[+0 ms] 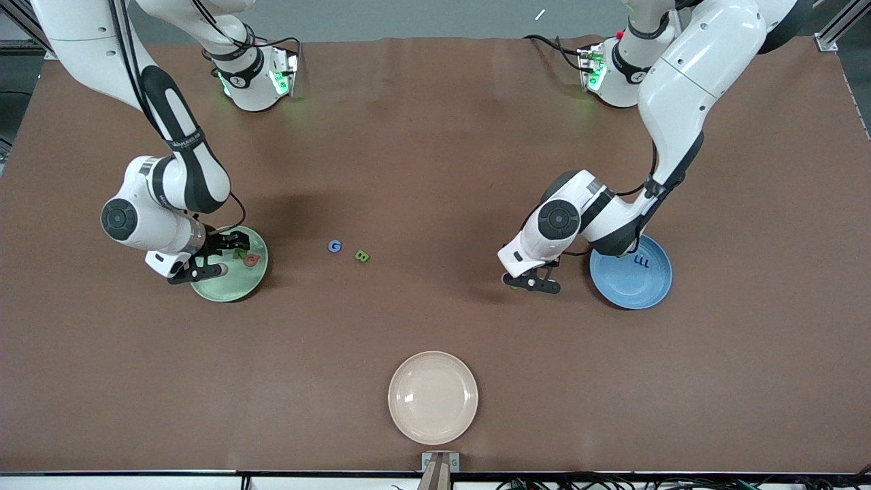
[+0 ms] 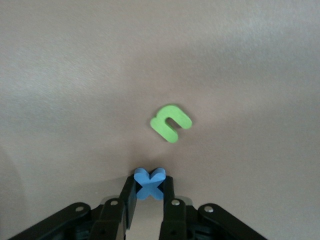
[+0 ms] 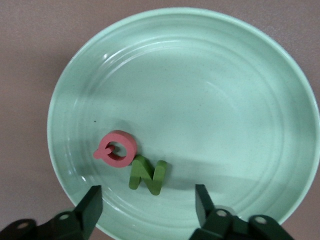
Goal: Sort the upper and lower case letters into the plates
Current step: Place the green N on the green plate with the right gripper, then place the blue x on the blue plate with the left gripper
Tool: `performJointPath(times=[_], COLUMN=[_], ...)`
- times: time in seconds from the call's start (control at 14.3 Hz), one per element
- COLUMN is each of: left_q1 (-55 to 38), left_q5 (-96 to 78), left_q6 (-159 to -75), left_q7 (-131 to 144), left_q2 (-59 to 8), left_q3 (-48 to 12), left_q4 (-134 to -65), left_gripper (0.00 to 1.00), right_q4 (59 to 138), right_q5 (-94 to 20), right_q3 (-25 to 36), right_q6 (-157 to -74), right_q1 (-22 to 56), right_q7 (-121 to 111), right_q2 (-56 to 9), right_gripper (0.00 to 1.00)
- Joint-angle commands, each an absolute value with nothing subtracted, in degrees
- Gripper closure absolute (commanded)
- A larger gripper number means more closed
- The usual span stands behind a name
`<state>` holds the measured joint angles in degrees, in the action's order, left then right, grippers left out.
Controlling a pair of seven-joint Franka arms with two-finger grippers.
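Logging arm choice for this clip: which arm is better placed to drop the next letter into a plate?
Left. Its end effector is already shut on the small blue foam x, beside the medium blue round plate. The right end effector is open, holding nothing, over the pale mint green round plate.

White arms, black joints, black pincers

A pale mint green plate (image 3: 210,90) is being shown with a pink-red letter Q (image 3: 116,148) and a dark green letter N (image 3: 147,174). A blue letter x (image 2: 149,183) is being gripped between black fingers (image 2: 129,200); a light green letter n (image 2: 170,122) is lying on the brown table (image 1: 435,170). A medium blue plate (image 1: 643,286), a cream-beige plate (image 1: 433,397), a blue letter G (image 1: 334,246) and a green letter B (image 1: 362,256) are also being shown.
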<state>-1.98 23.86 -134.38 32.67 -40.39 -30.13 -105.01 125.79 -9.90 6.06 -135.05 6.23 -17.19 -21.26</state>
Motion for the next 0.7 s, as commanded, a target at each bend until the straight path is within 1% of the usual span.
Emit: performJointPath(times=[0.0, 0.14, 0.28, 0.49, 0.63], left_q1=[0.1, 3.0, 6.7, 12.5, 16.0], left_q5=[25.1, 25.0, 25.0, 25.0, 25.1], left_q6=[-131.6, -130.7, -130.7, -130.7, -131.0], left_q7=[32.9, 30.6, 28.3, 22.6, 19.4], left_q2=[-35.4, -31.6, -29.3, -27.6, -27.5], left_q3=[-30.4, -30.7, -31.3, -31.8, -31.9], left_q4=[-106.2, -107.7, -109.3, -112.8, -114.2], left_gripper=[0.93, 0.93, 0.93, 0.93, 0.93], right_q4=[124.3, 123.9, 123.9, 124.0, 124.4], right_q5=[-9.8, -9.8, -9.8, -9.7, -8.5], right_q3=[5.7, 5.7, 5.7, 5.7, 5.7], right_q6=[-129.9, -128.8, -128.4, -128.8, -130.9], right_q1=[7.3, 11.4, 15.1, 20.3, 23.0], right_q7=[-11.3, -2.2, 7.9, 20.3, 27.6], right_q2=[-18.6, -17.3, -16.5, -15.5, -15.6], right_gripper=[0.00, 0.00, 0.00, 0.00, 0.00])
